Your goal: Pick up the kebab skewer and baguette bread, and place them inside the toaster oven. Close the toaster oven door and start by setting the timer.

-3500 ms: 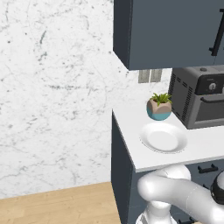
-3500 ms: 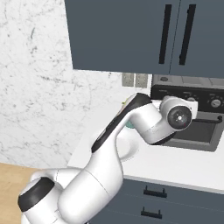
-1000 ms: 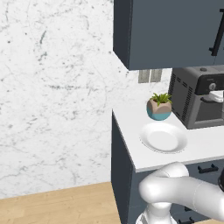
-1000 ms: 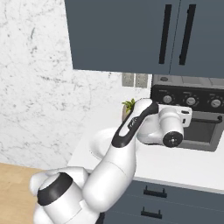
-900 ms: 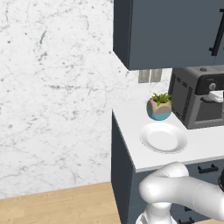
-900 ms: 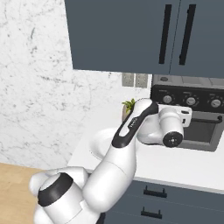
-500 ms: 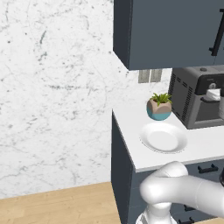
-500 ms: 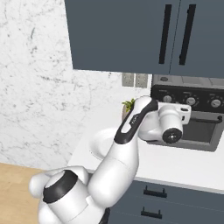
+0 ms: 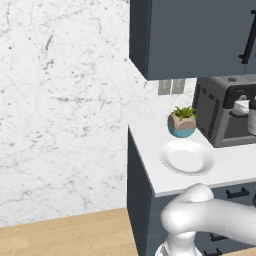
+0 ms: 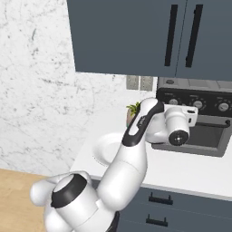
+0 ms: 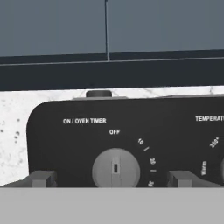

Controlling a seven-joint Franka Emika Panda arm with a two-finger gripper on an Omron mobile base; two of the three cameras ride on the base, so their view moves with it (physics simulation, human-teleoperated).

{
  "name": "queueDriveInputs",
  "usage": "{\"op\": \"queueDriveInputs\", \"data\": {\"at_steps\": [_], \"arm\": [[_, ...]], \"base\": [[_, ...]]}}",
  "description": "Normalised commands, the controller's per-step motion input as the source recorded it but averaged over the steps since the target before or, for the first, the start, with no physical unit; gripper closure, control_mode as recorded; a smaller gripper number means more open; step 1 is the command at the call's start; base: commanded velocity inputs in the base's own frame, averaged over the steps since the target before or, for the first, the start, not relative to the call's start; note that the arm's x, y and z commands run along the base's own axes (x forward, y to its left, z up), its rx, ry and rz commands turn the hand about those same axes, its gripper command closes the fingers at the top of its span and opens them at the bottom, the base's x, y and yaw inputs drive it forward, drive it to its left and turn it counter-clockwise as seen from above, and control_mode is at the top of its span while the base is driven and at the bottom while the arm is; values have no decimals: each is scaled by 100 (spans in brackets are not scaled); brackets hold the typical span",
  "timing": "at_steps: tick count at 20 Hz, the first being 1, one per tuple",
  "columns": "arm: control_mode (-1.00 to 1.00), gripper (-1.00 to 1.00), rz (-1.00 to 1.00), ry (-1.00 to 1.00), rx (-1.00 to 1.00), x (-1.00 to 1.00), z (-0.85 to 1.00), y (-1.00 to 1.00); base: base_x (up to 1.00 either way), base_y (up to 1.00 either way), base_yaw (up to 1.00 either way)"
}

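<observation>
The toaster oven (image 9: pixel 216 120) (image 10: pixel 201 141) stands on the white counter, and the toaster oven door (image 10: pixel 205 137) is up against the cavity. The kebab skewer and the baguette bread are hidden. My gripper (image 10: pixel 192 116) (image 9: pixel 249 107) (image 11: pixel 113 179) is open and level with the control panel. In the hand view its fingertips (image 11: pixel 42 178) stand to either side of the round ON/OVEN TIMER knob (image 11: pixel 116 169), without touching it. The knob's mark points at OFF.
An empty white plate (image 9: pixel 187 158) (image 10: pixel 106 147) lies on the counter in front of a small potted plant (image 9: pixel 182 122) (image 10: pixel 132 110). Dark blue-grey wall cabinets (image 10: pixel 136 36) hang above. A temperature knob (image 11: pixel 221 168) sits right of the timer knob.
The hand has edged slightly upward and closer to the oven's knob panel. The jaws have stayed wide apart.
</observation>
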Motion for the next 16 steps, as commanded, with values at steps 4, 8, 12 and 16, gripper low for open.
{"op": "queueDriveInputs", "data": {"at_steps": [4,8,12,16], "arm": [[-100,-100,0,0,0,9,-1,0],[-100,-100,0,0,0,5,0,0],[-100,-100,0,0,0,0,-1,0],[-100,-100,0,0,0,0,0,0]], "base": [[0,0,0],[0,0,0],[0,0,0],[0,0,0]]}}
